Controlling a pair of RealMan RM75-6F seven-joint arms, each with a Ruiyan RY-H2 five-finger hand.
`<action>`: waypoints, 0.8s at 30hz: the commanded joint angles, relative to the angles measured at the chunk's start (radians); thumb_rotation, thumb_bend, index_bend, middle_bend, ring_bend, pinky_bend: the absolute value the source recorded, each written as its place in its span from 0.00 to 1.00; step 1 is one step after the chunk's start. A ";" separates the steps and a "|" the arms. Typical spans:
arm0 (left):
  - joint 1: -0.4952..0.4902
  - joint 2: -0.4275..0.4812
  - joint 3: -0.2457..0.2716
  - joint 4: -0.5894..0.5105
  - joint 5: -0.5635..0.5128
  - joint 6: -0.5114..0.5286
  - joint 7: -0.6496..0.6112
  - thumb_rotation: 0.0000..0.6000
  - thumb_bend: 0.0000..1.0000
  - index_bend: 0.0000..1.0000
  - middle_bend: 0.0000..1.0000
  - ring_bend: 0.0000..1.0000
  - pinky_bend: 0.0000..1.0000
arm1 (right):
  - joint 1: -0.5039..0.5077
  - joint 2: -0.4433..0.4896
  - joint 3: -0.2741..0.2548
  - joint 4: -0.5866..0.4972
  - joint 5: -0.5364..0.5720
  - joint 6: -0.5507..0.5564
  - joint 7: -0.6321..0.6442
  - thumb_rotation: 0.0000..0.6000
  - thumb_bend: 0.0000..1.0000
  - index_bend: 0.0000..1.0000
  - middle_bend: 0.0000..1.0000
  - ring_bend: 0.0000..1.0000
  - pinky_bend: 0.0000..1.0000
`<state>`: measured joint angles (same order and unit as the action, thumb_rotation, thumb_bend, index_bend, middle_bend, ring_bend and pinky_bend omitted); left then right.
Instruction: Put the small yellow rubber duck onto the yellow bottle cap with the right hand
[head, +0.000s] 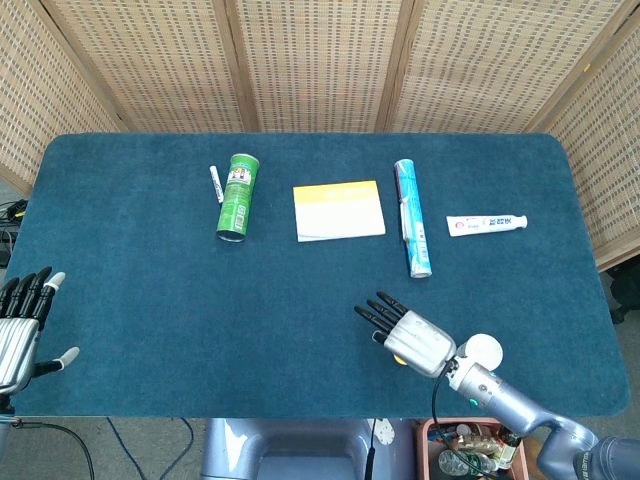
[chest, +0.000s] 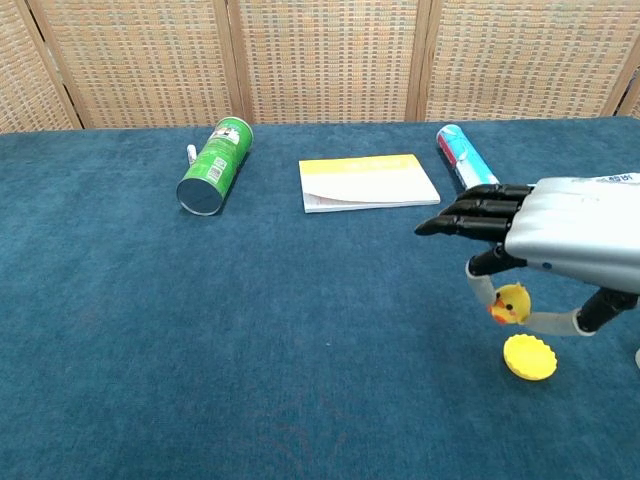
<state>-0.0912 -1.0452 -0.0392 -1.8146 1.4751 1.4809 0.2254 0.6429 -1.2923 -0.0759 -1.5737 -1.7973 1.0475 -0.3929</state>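
Note:
My right hand hangs over the near right part of the table and pinches the small yellow rubber duck between thumb and a finger, the other fingers stretched out to the left. The duck is in the air, just above and left of the yellow bottle cap, which lies flat on the blue cloth. In the head view my right hand covers the cap and duck, only a sliver of yellow showing under it. My left hand hangs over the table's near left edge, fingers apart and holding nothing.
A green can lies on its side at the back left with a white marker beside it. A yellow-and-white notepad sits at the middle back. A blue tube and a toothpaste tube lie at the back right.

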 joint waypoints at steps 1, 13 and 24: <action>0.000 0.001 -0.001 -0.001 0.000 0.000 -0.001 1.00 0.00 0.00 0.00 0.00 0.00 | 0.001 -0.022 -0.005 -0.007 -0.002 -0.022 -0.034 1.00 0.32 0.48 0.00 0.00 0.00; 0.000 0.007 -0.002 0.001 -0.003 -0.001 -0.017 1.00 0.00 0.00 0.00 0.00 0.00 | -0.001 -0.050 0.000 0.004 0.028 -0.060 -0.083 1.00 0.32 0.48 0.00 0.00 0.00; 0.000 0.008 -0.002 0.003 -0.005 -0.003 -0.018 1.00 0.00 0.00 0.00 0.00 0.00 | -0.021 -0.061 -0.014 0.051 0.054 -0.068 -0.085 1.00 0.32 0.48 0.00 0.00 0.00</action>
<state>-0.0916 -1.0371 -0.0412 -1.8122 1.4705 1.4783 0.2072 0.6235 -1.3529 -0.0880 -1.5246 -1.7446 0.9786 -0.4785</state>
